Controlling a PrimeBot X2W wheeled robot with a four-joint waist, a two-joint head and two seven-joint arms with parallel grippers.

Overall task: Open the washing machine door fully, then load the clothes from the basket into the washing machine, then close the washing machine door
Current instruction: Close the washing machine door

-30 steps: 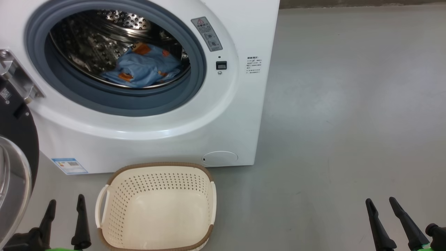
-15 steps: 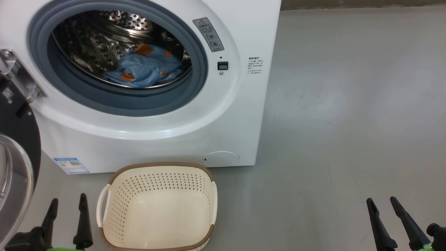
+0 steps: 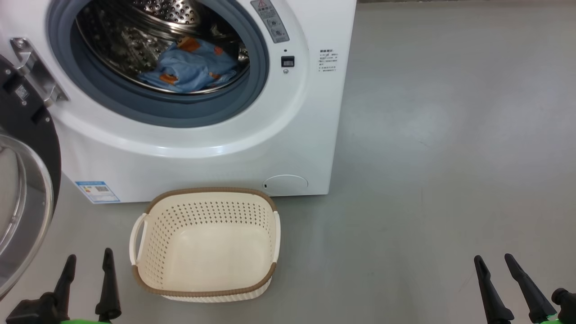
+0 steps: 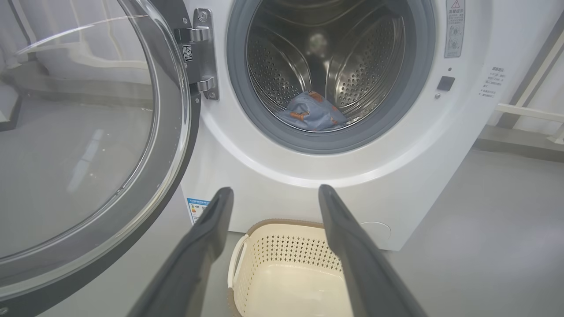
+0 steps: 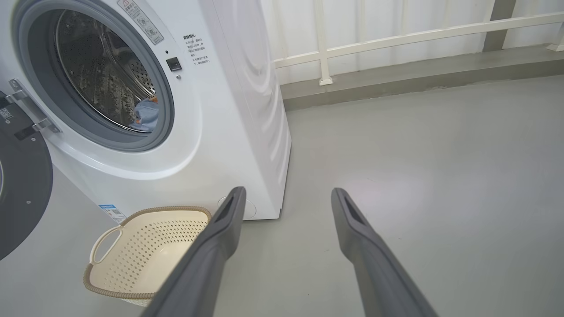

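Two pincers: left pincer (image 3: 88, 256) and right pincer (image 3: 492, 258), each with fingers spread, holding nothing. Basket (image 3: 204, 212) sits just right of the left pincer; washing machine (image 3: 225, 153) stands beyond its fingertips, clothes (image 3: 191, 67) lying inside the drum (image 3: 130, 40); washing machine door (image 3: 29, 128) hangs open left of that pincer

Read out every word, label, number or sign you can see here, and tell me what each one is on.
Grey sticker on the washing machine front: red warning triangle; characters too small to read.
Black print right of it: blurred, unreadable.
Blue label, lower front corner: too small to read.
Code sticker on the washing machine door: square code, no legible words.
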